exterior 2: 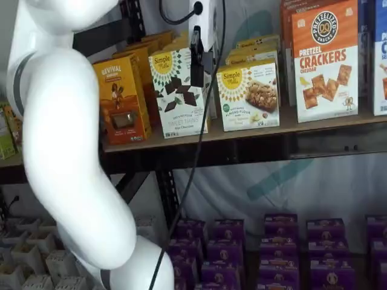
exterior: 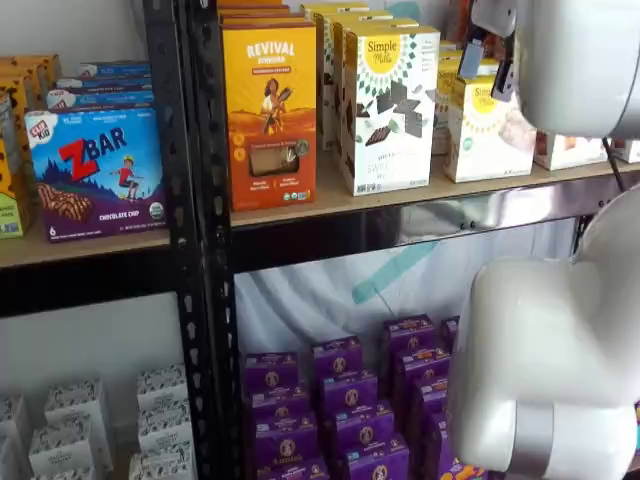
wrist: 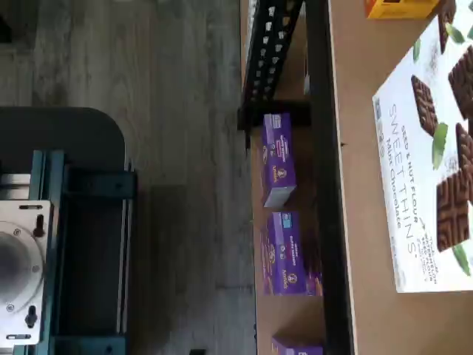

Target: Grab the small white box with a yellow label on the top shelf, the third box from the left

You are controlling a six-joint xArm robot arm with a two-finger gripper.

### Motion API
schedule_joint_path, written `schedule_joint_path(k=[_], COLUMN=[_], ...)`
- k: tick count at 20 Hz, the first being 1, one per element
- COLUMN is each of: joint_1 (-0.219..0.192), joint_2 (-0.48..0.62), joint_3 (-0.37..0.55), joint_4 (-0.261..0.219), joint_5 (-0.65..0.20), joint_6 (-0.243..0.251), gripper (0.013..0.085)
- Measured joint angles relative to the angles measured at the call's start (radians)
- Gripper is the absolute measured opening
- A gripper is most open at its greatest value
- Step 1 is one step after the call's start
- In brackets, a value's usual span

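Wrist view: the camera looks down past the shelf edge; a large white carton (wrist: 429, 163) printed with chocolate squares lies close under it on the tan board of the top shelf (wrist: 355, 111); purple boxes (wrist: 278, 159) sit on the level below; the grey floor and the dark mount with its white plate fill the rest; the small white box is not visible here, and no fingers show.

In a shelf view, the small white box (exterior: 487, 130) stands on the top shelf (exterior: 420, 225) just beside and to the right of the taller chocolate carton (exterior: 390, 105); an orange-yellow carton (exterior: 270, 110) stands further left; the white arm body covers the upper right corner and part of the box's top; two dark fingertips show, apart, at the box's top.

In a shelf view, the gripper (exterior 2: 197, 57) hangs from the top edge in front of the taller chocolate carton (exterior 2: 178, 90), its dark fingers seen as one mass with a cable trailing below; no gap is evident and nothing is held, so whether it is open or closed I cannot tell from this view; the small white box (exterior 2: 249, 93) stands to its right, apart from it, with a pretzel cracker carton (exterior 2: 323, 60) beyond.

Risks, as judged: the gripper is lined up nearer the wrong carton; advancing from here could seize or topple the tall one; the two Simple Mills cartons stand close, so a finger may wedge between them or push the small box backward; the trailing cable could snag a carton edge.
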Motion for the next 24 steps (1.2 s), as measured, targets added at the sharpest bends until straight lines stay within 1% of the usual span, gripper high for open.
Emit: schedule_joint_path(k=[1, 2, 3, 6, 8, 10, 12, 15, 17, 19, 24], joint_1=[0.008, 0.021, 0.025, 0.023, 0.013, -0.009, -0.031, -0.051, -0.059, -0.060, -0.042], joint_2=[0.006, 0.015, 0.019, 0.019, 0.012, 0.001, -0.020, -0.038, -0.038, -0.030, 0.004], joint_3=[-0.009, -0.023, -0.029, -0.029, -0.019, -0.002, 0.031, 0.070, 0.087, 0.095, 0.102], joint_4=[-0.017, -0.044, -0.056, -0.057, -0.038, 0.006, 0.051, 0.091, 0.110, 0.115, 0.086], joint_5=[0.009, 0.024, 0.030, 0.029, 0.016, -0.011, -0.070, -0.160, -0.211, -0.251, -0.327], joint_6=[0.002, 0.005, 0.006, 0.004, 0.001, -0.006, -0.016, -0.034, -0.045, -0.053, -0.064], gripper=[0.0850, 0.0850, 0.0850, 0.0850, 0.0850, 0.0850, 0.0850, 0.0850, 0.0850, 0.0850, 0.0850])
